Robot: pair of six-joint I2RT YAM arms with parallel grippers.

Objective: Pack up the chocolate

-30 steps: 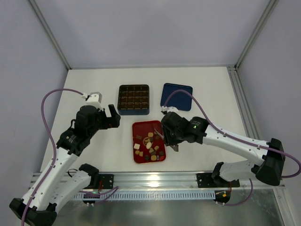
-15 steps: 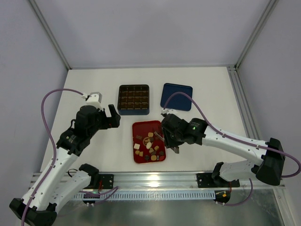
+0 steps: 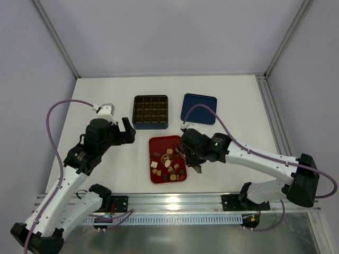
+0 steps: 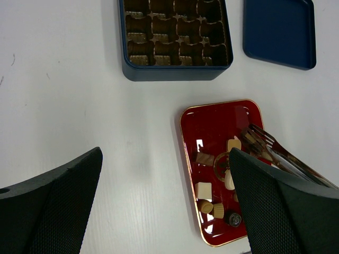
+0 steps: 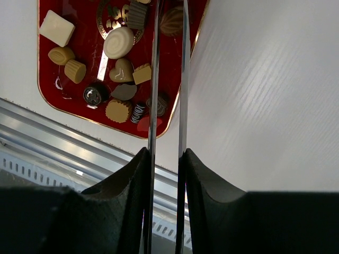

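Note:
The chocolate lies as several loose brown, tan and cream pieces on a red tray. My right gripper is shut on metal tongs whose tips reach over the tray's right side. In the right wrist view the two tong blades run up from my gripper, with a brown ridged chocolate between them near the top edge; the tips are cut off. My left gripper is open and empty, above the table left of the tray, its jaws wide apart.
A dark blue box with a brown grid insert stands behind the tray, also in the left wrist view. Its blue lid lies to the right of it. A metal rail runs along the near edge.
My right gripper with the tongs has dipped slightly lower. The left arm has not moved.

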